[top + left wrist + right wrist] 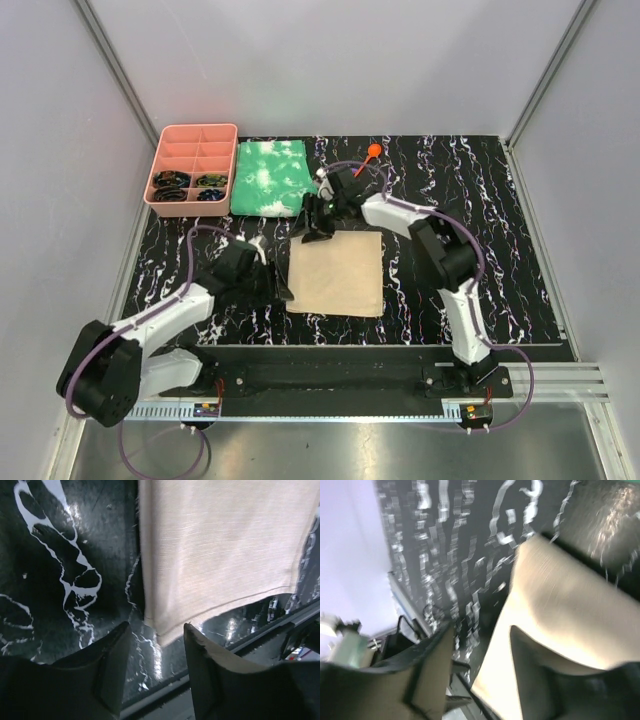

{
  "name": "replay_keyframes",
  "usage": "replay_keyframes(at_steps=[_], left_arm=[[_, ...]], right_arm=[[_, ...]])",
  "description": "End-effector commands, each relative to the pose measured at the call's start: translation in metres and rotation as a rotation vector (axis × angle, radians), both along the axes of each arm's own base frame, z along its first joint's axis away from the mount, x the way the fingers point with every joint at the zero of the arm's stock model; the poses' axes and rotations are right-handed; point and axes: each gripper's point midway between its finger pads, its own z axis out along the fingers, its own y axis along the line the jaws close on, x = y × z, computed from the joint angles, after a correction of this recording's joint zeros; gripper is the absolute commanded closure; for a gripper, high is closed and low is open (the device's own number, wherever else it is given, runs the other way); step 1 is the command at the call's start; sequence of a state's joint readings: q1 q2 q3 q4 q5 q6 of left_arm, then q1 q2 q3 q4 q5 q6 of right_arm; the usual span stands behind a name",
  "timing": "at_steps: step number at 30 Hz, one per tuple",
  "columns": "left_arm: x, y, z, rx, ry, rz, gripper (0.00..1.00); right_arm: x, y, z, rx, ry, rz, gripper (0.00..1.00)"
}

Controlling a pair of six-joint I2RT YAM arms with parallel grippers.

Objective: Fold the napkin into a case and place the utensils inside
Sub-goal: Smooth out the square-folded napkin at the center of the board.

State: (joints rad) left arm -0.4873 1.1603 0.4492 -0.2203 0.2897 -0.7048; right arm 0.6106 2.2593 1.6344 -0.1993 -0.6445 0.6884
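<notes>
Holding the left gripper's [152, 652] jaws apart, clamping nothing, aiming at the near-left corner of the napkin [220, 545] just ahead between the fingers. Keeping the right gripper's [482, 650] jaws parted too, in a blurred view, over the napkin's far-left corner, seemingly gripping nothing. Showing the napkin lying flat mid-table between the arms, and the orange spoon [374, 152] well apart at the far edge. Risking, by judgement, one jaw closing on bare table or missing the thin hem, dragging the cloth askew and skewing the fold; also risking snagging the green cloth [268, 178] just beside the right gripper.
</notes>
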Motion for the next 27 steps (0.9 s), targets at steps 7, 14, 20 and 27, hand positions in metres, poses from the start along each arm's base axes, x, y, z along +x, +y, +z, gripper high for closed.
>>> replay_keyframes(at_steps=[7, 14, 20, 27], left_arm=[[0.078, -0.053, 0.101, -0.152, -0.187, -0.060, 0.69], [0.086, -0.057, 0.028, -0.100, -0.071, -0.038, 0.82], [0.058, -0.034, -0.033, 0.002, 0.035, -0.019, 0.85], [0.043, -0.030, -0.007, 0.002, 0.000, -0.070, 0.78]], right_arm=[[0.025, -0.082, 0.053, -0.008, -0.103, -0.148, 0.44], [0.022, -0.126, 0.019, -0.048, -0.077, -0.201, 0.62], [0.020, -0.160, -0.032, -0.123, -0.063, -0.197, 0.62], [0.009, -0.165, 0.008, -0.100, -0.123, -0.178, 0.59]])
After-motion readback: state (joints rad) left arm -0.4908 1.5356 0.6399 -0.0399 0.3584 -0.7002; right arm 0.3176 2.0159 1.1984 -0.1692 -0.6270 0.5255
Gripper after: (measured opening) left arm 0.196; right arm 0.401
